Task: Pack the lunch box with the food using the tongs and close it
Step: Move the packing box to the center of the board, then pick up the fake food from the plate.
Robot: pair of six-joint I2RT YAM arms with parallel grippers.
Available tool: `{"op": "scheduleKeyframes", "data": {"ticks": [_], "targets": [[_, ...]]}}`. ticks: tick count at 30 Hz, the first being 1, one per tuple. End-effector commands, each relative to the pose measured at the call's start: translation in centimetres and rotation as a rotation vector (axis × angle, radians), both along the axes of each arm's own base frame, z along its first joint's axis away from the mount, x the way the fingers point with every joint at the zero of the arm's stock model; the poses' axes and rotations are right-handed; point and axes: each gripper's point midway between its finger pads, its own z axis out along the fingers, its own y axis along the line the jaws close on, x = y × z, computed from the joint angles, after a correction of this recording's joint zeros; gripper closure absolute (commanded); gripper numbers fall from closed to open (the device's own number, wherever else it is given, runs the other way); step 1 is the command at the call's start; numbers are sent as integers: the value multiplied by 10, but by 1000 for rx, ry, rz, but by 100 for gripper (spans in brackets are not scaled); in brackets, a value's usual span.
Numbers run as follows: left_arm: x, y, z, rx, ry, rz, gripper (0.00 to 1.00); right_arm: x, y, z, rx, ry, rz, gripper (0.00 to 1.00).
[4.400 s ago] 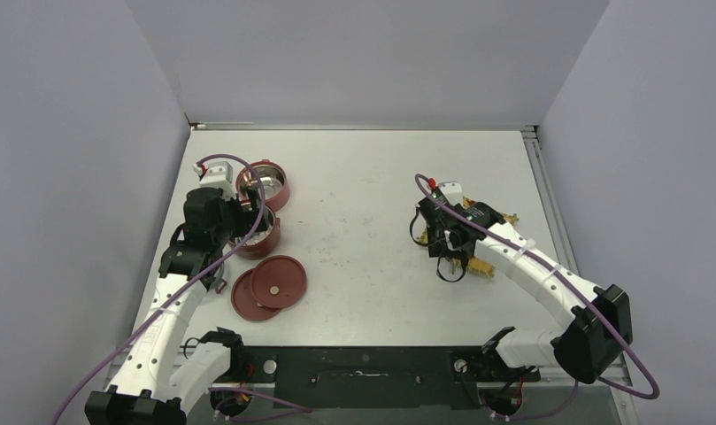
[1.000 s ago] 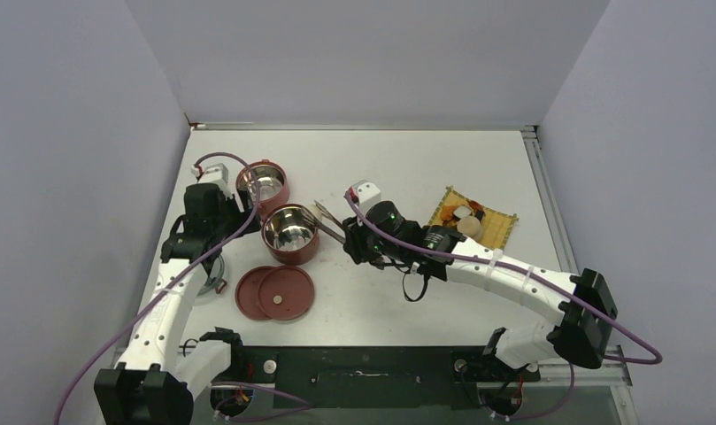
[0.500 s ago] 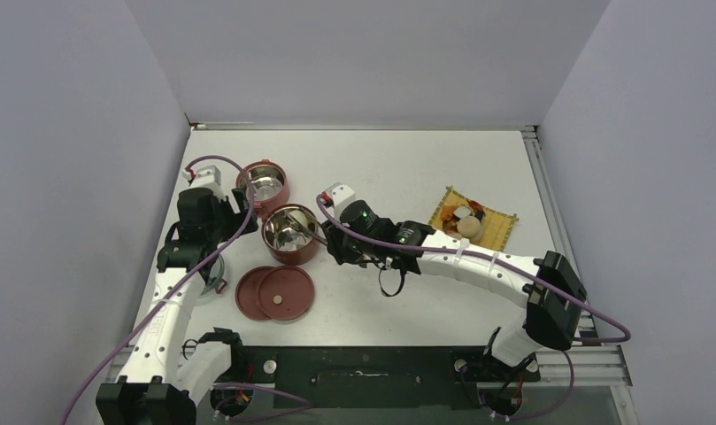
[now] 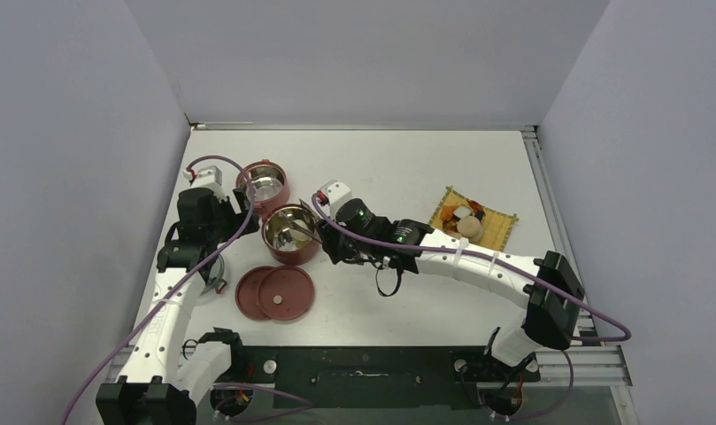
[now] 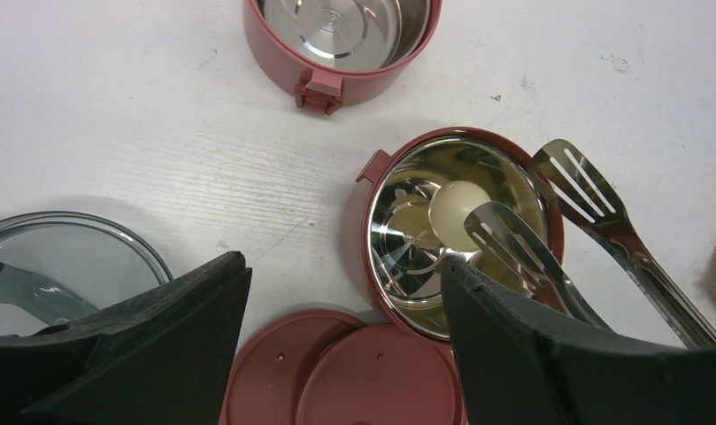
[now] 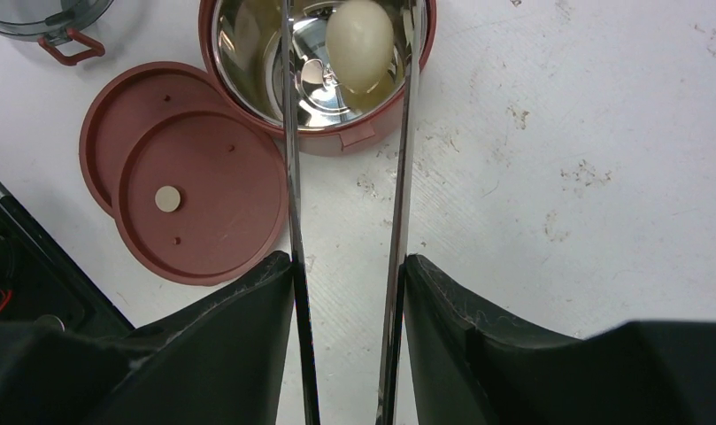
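The lunch box stands as two open dark-red bowls. The near bowl (image 4: 288, 252) (image 5: 358, 239) (image 6: 336, 133) holds a pale cream ball (image 5: 456, 205) (image 6: 359, 35). The far bowl (image 4: 264, 183) (image 5: 336, 27) is empty. My right gripper (image 4: 329, 241) (image 6: 347, 261) is shut on the silver tongs (image 5: 593, 221) (image 6: 292, 177), whose spread tips hang over the near bowl on either side of the ball. My left gripper (image 4: 237, 212) (image 5: 343, 261) is open beside that bowl, holding nothing. Two flat lids (image 4: 288, 290) (image 5: 372, 381) (image 6: 204, 190) lie overlapped in front. More food (image 4: 465, 217) sits at the right.
The food rests on a yellow woven mat (image 4: 504, 232) at the right of the table. A clear glass lid with a red handle (image 4: 208, 282) (image 5: 62, 266) (image 6: 44, 13) lies left of the red lids. Side walls close in on both sides.
My right arm has swung left, bringing the tongs' tips over the near bowl, and their arms have spread. The cream ball now lies in that bowl. The left arm barely moved.
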Motion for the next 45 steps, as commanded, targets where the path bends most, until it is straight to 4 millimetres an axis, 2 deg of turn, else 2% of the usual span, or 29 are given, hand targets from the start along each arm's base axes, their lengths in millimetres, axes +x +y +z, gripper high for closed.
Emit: {"op": "scheduleKeyframes", "data": {"ticks": [1,4,6,9,13,19,24,26,34,42,45], "targets": [[9,3,19,-5,-74,15,22,5,5,47,80,-79,-27,56],[10,4,21,-3,-82,18,22,0,-6,64,101,-76,-43,57],[12,2,23,5,-88,-2,22,-3,-20,72,94,-81,-74,57],[16,-13,29,33,-88,-67,22,1,-54,75,40,-96,-179,58],[23,-28,37,0,-81,-115,22,3,-103,70,-30,-82,-318,59],[36,-38,56,-20,-131,-146,19,14,-182,45,-94,41,-540,60],[32,-29,31,28,-75,-127,18,15,-229,33,-194,83,-680,60],[28,-24,27,48,-67,-113,18,14,-247,33,-226,86,-739,60],[25,-20,24,69,-59,-100,17,8,-292,20,-286,156,-872,59],[22,-20,20,67,-48,-101,17,-2,-319,28,-314,150,-944,59],[22,-20,20,64,-48,-102,17,-6,-322,27,-316,164,-958,59]]}}
